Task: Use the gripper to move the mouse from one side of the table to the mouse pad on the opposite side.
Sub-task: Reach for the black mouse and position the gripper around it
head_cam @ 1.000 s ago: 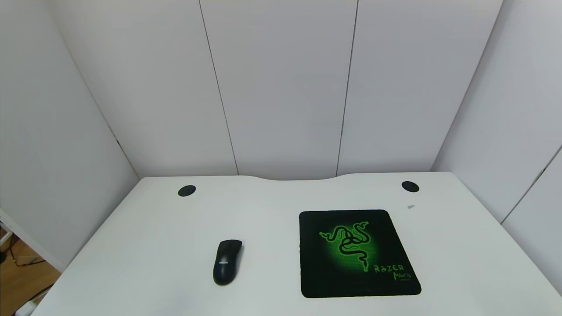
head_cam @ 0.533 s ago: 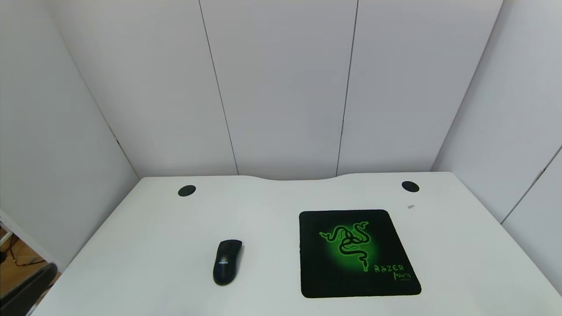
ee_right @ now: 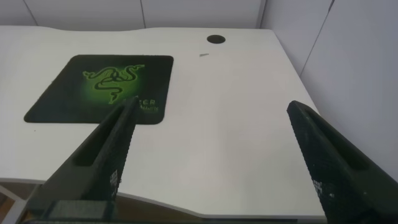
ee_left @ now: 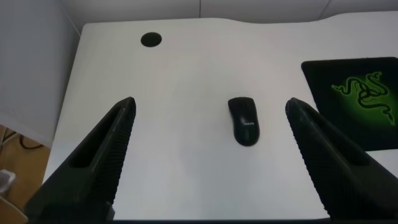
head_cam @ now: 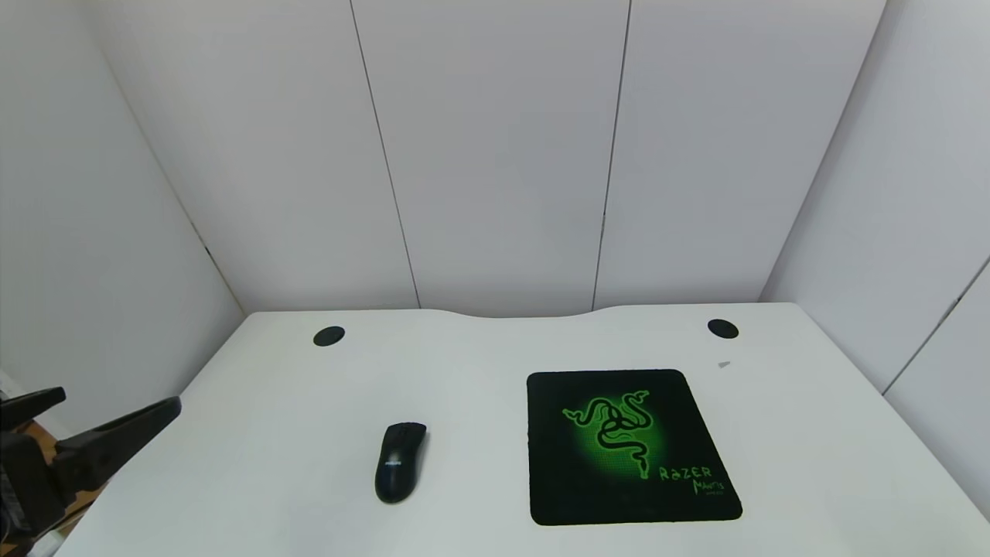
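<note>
**Left gripper at the table's edge, mouse not yet reached**

The mouse (head_cam: 401, 462) lies flat on the white table (head_cam: 255, 433), just left of the mouse pad (head_cam: 630, 446) and apart from it, its long axis pointing roughly toward the back edge. The pad lies flat, its green emblem facing up, with nothing on it. The left gripper (ee_left: 208, 158) hangs at the table's left edge, well left of the mouse and above the surface, its 2 fingers (ee_left: 102, 155) spread wide with nothing between them. The right gripper (ee_right: 211, 162) is parked off the table's near right corner, on the far side of the pad from the mouse, likewise spread and empty.

Risks, as a judgement: the mouse is glossy, rounded and low, so a pinch set too high could squeeze it out of the jaws or skid it across the table. A descent that is off-centre could knock it aside. Released too near the pad's left border, it could end up half off the mat.

In the head view most of the left arm is cut off by the frame, and the right arm does not appear. The mouse's logo is too small to read.
</note>
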Action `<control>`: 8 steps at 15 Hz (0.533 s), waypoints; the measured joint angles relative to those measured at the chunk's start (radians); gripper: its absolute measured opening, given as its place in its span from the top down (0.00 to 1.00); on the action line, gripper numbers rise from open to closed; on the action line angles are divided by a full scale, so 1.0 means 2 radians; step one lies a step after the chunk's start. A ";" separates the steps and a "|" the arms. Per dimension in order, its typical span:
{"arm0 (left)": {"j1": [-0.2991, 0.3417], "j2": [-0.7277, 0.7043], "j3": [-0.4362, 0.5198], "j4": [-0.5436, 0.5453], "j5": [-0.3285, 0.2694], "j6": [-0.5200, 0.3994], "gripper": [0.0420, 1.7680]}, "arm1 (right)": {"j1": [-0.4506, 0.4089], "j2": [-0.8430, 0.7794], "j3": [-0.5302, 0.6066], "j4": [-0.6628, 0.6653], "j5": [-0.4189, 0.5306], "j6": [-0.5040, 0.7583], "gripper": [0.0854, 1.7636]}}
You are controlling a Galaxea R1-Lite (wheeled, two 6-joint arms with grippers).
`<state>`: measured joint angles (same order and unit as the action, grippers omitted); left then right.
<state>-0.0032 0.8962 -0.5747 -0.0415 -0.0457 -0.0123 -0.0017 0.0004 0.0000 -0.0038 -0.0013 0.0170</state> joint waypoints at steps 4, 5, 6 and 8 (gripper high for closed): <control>-0.025 0.060 -0.074 0.084 0.001 -0.043 0.03 | 0.000 0.000 0.000 0.000 0.000 0.000 0.03; -0.031 0.076 -0.090 0.100 0.001 -0.047 0.03 | 0.000 0.000 0.000 0.000 0.000 0.000 0.03; -0.034 0.090 -0.102 0.115 0.002 -0.048 0.03 | 0.000 0.000 0.000 0.000 0.000 0.000 0.03; -0.041 0.119 -0.124 0.145 0.010 -0.048 0.03 | 0.000 0.000 0.000 0.000 0.000 0.000 0.03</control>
<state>-0.0860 1.1334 -0.8230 0.2491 -0.0257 -0.1087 -0.0017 0.0004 0.0000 -0.0038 -0.0017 0.0170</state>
